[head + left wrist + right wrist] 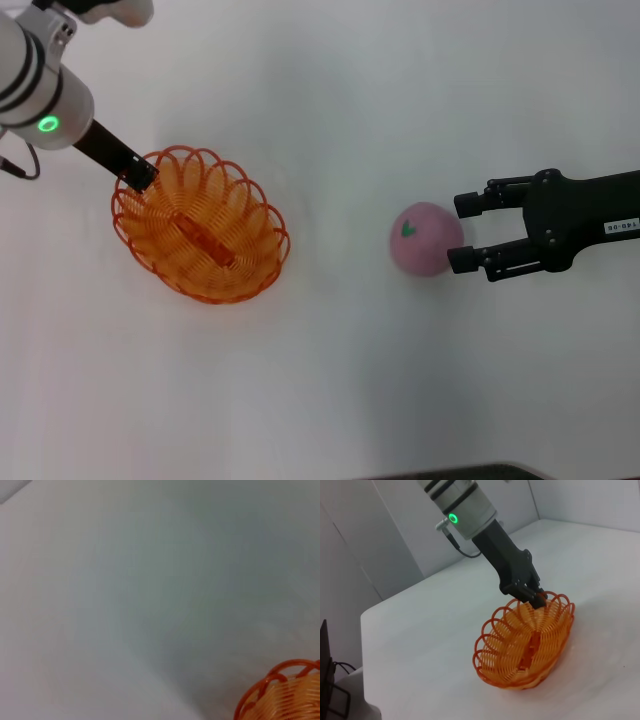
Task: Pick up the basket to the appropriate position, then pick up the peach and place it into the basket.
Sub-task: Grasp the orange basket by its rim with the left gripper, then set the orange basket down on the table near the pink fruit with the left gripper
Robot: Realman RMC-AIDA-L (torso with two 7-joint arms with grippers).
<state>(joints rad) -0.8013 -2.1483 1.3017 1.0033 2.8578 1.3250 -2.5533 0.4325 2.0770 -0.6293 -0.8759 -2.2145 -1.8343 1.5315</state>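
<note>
The white table (pixel 330 390) is carrying everything here, and nothing is lying on its near stretch. A little farther in, on the right, the peach (pixel 424 238) is sitting on the surface with its green leaf mark facing up and to the left. The right gripper (pixel 466 232) is reaching in from the right edge, raised above the table and tilted downward, with its two black fingers (pixel 470 203) spread apart; the tips are bracketing the right side of the peach, one at its far edge and one at its near edge, and whether they are touching it is not clear.

On the left, well apart from the peach, the basket (pixel 200 238) is lying with its long axis slanting from far left to near right (in the right wrist view it is looking slightly raised at its far end). The left gripper (pixel 138 174) is coming down from the far left corner and is pinching the looped rim at the basket's far left end, fingers closed onto the wire there.
</note>
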